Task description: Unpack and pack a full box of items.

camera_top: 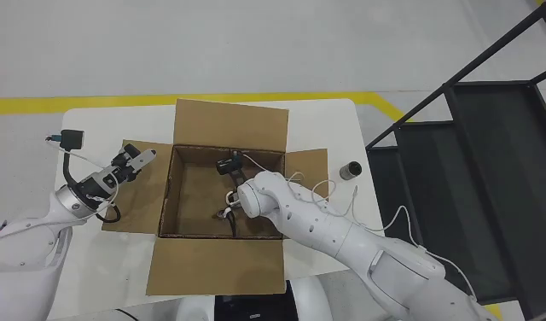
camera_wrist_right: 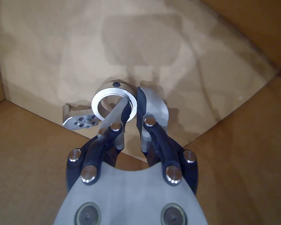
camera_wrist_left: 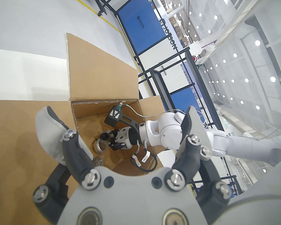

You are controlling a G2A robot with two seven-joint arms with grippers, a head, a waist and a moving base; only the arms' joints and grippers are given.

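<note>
An open cardboard box [camera_top: 230,120] stands in the middle of the white table [camera_top: 102,120], flaps spread out. My right gripper [camera_top: 230,214] is down inside it, shut on the wall of a silver metal ring [camera_wrist_right: 114,101], one finger inside the ring and one outside. From the left wrist view the ring [camera_wrist_left: 99,146] hangs low near the box floor at the right gripper [camera_wrist_left: 107,140]. A small silver bracket [camera_wrist_right: 80,119] lies on the box floor [camera_wrist_right: 60,36] beside the ring. My left gripper [camera_top: 141,157] [camera_wrist_left: 117,113] is open over the box's left flap, holding nothing.
A dark short cylinder [camera_top: 351,169] stands on the table to the right of the box. Dark metal stairs [camera_top: 478,150] rise just past the table's right edge. A cabled camera mount [camera_top: 70,138] juts up near the left arm.
</note>
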